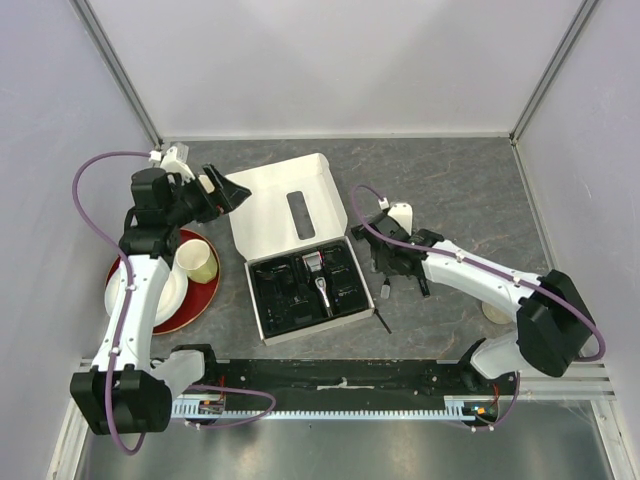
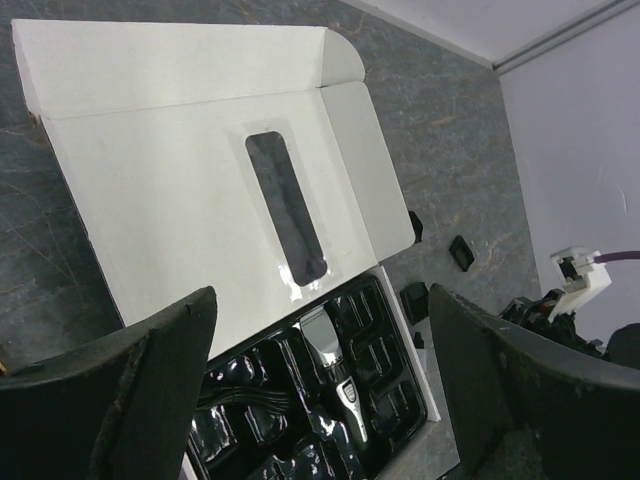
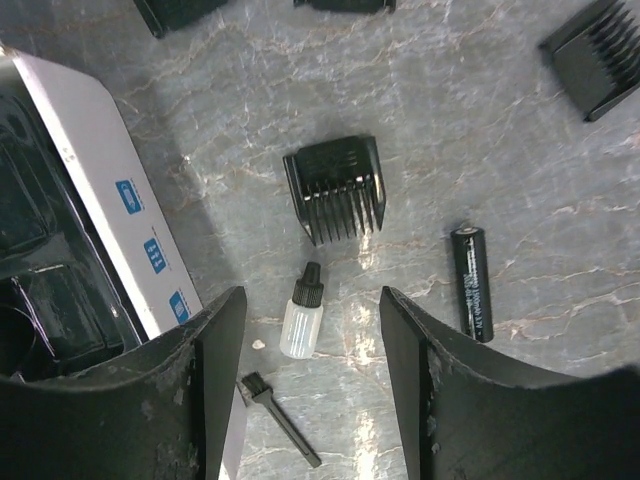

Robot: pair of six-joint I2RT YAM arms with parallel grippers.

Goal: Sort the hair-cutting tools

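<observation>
Bystanders on my counter (image 1: 450, 190)
I see a white box (image 1: 265, 205) lying open, black tray (image 1: 268, 315) inside; left of it, a cream mug (image 1: 198, 262) on a red plate (image 1: 205, 298).

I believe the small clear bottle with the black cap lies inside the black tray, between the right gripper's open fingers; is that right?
Not quite: the bottle lies on the grey table beside the white box, not inside the black tray. The right wrist view shows it, between the right gripper's open fingers.
</observation>
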